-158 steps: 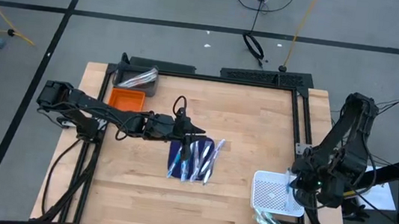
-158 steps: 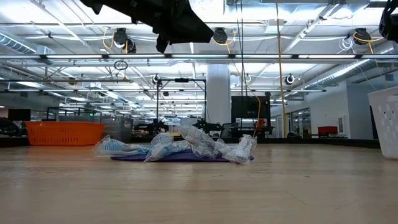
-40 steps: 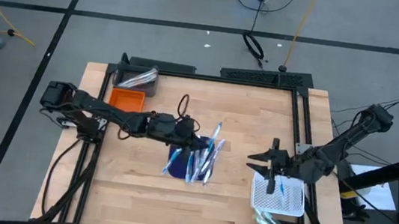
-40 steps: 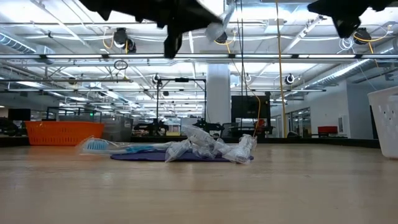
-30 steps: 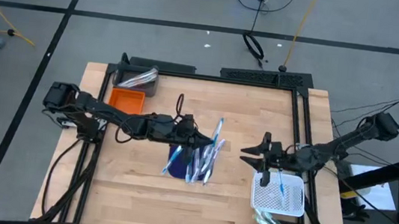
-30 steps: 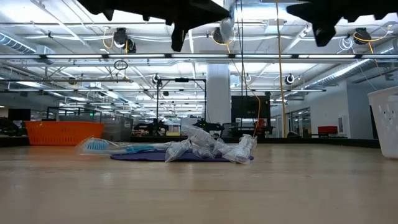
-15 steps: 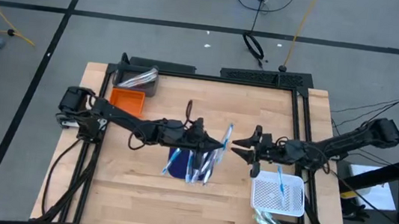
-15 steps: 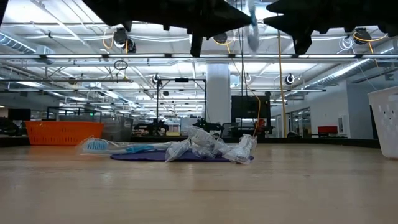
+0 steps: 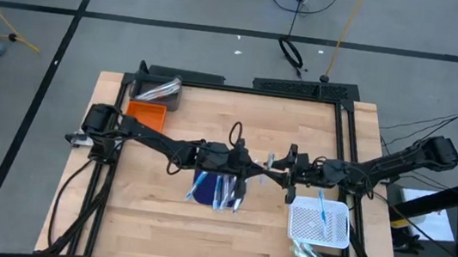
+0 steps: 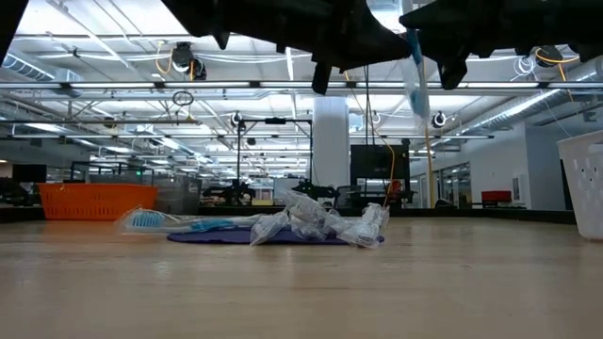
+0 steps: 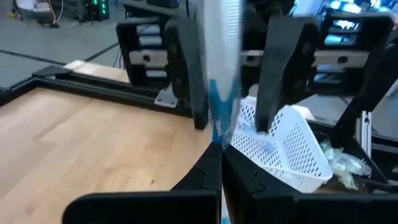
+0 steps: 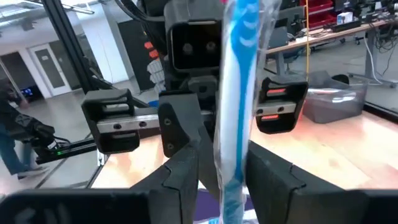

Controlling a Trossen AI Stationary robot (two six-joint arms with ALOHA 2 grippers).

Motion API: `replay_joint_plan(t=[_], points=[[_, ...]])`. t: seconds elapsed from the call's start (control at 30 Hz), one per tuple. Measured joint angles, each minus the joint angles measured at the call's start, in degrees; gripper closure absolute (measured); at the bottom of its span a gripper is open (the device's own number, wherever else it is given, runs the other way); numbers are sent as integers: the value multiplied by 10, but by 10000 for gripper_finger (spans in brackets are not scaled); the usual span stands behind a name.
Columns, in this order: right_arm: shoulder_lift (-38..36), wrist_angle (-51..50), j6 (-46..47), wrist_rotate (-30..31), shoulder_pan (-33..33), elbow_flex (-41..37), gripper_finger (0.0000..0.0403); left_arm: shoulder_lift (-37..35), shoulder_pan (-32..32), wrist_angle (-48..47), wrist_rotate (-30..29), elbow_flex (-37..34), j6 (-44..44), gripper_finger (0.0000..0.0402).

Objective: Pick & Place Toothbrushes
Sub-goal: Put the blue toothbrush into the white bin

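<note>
**Both my hands meet on one wrapped toothbrush over the middle of the table**

My left hand (image 9: 250, 167) is pinched fully shut on a blue toothbrush in a clear wrapper (image 9: 270, 163), held in the air just right of the table's centre. In my left wrist view the wrapped toothbrush (image 11: 222, 74) stands up from between my closed fingertips (image 11: 205, 177).

My right hand (image 9: 283, 171) has reached in from the 3 o'clock side and faces my left hand tip to tip. Its fingers (image 12: 186, 168) stand apart on either side of the same toothbrush (image 12: 235, 106); I cannot tell whether they are pressing on it. From the low view the toothbrush (image 10: 413, 71) hangs well above the table, beneath both dark hands.

The other toothbrushes (image 9: 220, 188) lie in a loose pile on the dark blue mat (image 9: 204, 182), just below my left hand toward 6 o'clock from the table's centre. The low view shows them in crinkled clear wrappers (image 10: 311, 224), with one blue brush (image 10: 165, 223) lying off the mat's edge.

A white perforated basket (image 9: 334, 234) sits at about 4 o'clock near the table's right edge, with one blue toothbrush (image 9: 321, 206) lying in it. An orange bin (image 9: 144, 115) sits at about 10 o'clock, and a dark tray (image 9: 157, 91) lies just beyond it.
</note>
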Motion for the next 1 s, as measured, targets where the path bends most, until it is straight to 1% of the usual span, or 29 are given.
replay_joint_plan(t=[0.07, 0.13, 0.2, 0.27, 0.3, 0.43, 0.63, 0.73, 0.83, 0.87, 0.93, 1.0], points=[[0, -4, -1, 0, -1, 0, 297, -1, 0, -4, 0, 0, 0, 401], [0, -5, -2, 0, -2, 0, 312, -1, 0, -9, 0, 0, -2, 401], [0, -5, -4, 0, -1, 0, 339, -1, 0, -10, 0, 0, -2, 401], [0, -6, -13, 0, -2, 0, 374, -1, 0, -10, 1, 0, -2, 401], [0, -8, -20, 0, -2, 0, 383, -1, 0, -11, 2, 0, -3, 401], [0, -13, -21, 0, -2, 0, 384, -1, 1, -14, 1, 0, 4, 389], [-20, -34, -22, -2, -1, 0, 384, -4, 1, -17, 6, 0, 28, 333], [-50, -74, -16, -2, 0, 0, 384, -11, 1, -19, 9, 0, 29, 310], [-91, -115, -5, -4, 7, 0, 384, -25, 1, -42, 10, 0, 28, 294], [-107, -136, -1, -4, 11, 0, 384, -28, 1, -43, 10, 0, 29, 289], [-140, -184, 13, -5, 25, 0, 384, -44, 1, -80, 10, -1, 30, 283], [-173, -231, 34, -7, 40, 0, 384, -48, 1, -89, 10, 0, 31, 279]])
